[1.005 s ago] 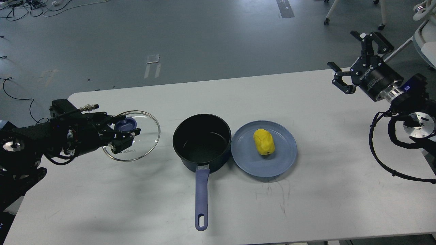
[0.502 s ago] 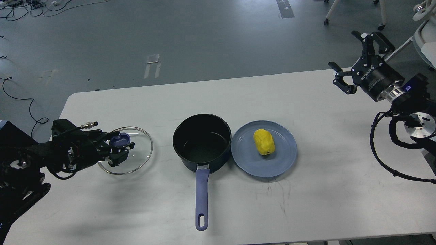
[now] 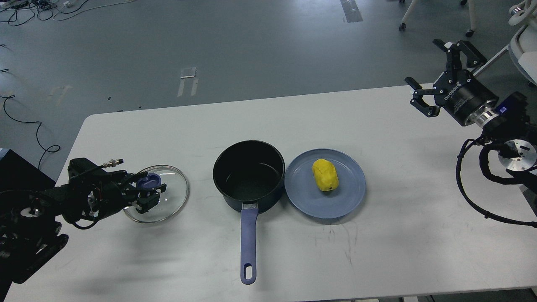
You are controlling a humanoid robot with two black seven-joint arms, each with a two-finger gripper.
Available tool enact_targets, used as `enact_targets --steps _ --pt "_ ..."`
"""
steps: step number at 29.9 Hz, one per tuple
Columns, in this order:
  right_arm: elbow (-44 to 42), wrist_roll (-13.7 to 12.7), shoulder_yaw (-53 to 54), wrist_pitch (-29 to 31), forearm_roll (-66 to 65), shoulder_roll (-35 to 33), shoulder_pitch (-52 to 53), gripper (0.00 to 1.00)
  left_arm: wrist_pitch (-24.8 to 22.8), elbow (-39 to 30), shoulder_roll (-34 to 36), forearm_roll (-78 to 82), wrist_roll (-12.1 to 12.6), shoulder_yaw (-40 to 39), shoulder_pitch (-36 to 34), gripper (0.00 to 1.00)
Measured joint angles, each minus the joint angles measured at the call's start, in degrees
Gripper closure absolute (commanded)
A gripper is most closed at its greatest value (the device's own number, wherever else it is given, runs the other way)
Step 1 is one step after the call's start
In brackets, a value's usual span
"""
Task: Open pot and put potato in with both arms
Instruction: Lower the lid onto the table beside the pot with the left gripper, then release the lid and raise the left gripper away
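Note:
A dark blue pot (image 3: 248,174) stands open at the table's middle, its blue handle (image 3: 248,241) pointing toward me. A yellow potato (image 3: 325,175) lies on a blue plate (image 3: 348,197) just right of the pot. The glass lid (image 3: 170,197) with its blue knob (image 3: 149,181) rests low on the table left of the pot. My left gripper (image 3: 147,192) is around the knob, fingers close on it. My right gripper (image 3: 434,73) is open and empty, high over the table's far right corner.
The white table (image 3: 268,126) has scuff marks in front of the plate. A white chair (image 3: 522,37) stands beyond the right arm. Cables hang from the right arm at the table's right edge.
My left gripper has brought the lid down and toward me, from raised and tilted to low on the table. The right arm has barely moved.

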Motion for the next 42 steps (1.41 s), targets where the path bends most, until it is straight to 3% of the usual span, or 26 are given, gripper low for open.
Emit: enact_targets --steps 1,5,14,17,20,25,28,35,42 --pt "0.00 0.00 -0.03 0.00 0.00 -0.04 -0.08 0.00 0.00 0.05 -0.14 -0.03 0.00 0.00 0.00 0.23" --pt "-0.01 0.00 -0.07 0.00 0.00 -0.14 -0.26 0.00 -0.02 0.14 -0.21 -0.04 -0.02 0.00 0.02 0.05" --pt "0.08 0.00 -0.08 0.00 0.00 -0.26 -0.27 0.00 -0.88 -1.69 1.40 -6.81 -0.02 -0.61 -2.36 0.02" --pt "0.13 0.00 -0.08 0.00 0.00 -0.55 -0.03 0.00 -3.50 -3.50 2.38 -15.58 0.00 -0.57 -7.18 0.02" --pt "0.26 0.00 -0.08 0.00 -0.05 -1.06 0.18 0.00 -9.39 -4.46 2.22 -30.42 -0.01 -0.54 -12.80 0.02" --pt "0.35 0.00 -0.20 0.00 -0.09 -1.26 0.21 0.00 -13.81 -4.73 -2.67 -59.35 -0.01 -0.68 -16.82 0.02" --pt "0.35 0.00 -0.25 0.00 -0.09 -1.37 0.00 0.00 -13.97 -4.74 -6.56 -72.97 -0.01 -0.72 -17.04 0.02" --pt "0.50 0.00 -0.27 0.00 -0.09 -2.93 -0.34 0.00 -14.68 -3.58 -14.43 -85.38 -0.01 -6.26 -13.42 0.02" --pt "1.10 0.00 -0.90 0.00 -3.83 -4.34 -0.42 0.00 -21.90 1.43 -18.52 -88.07 -0.01 -14.70 -8.03 0.02"
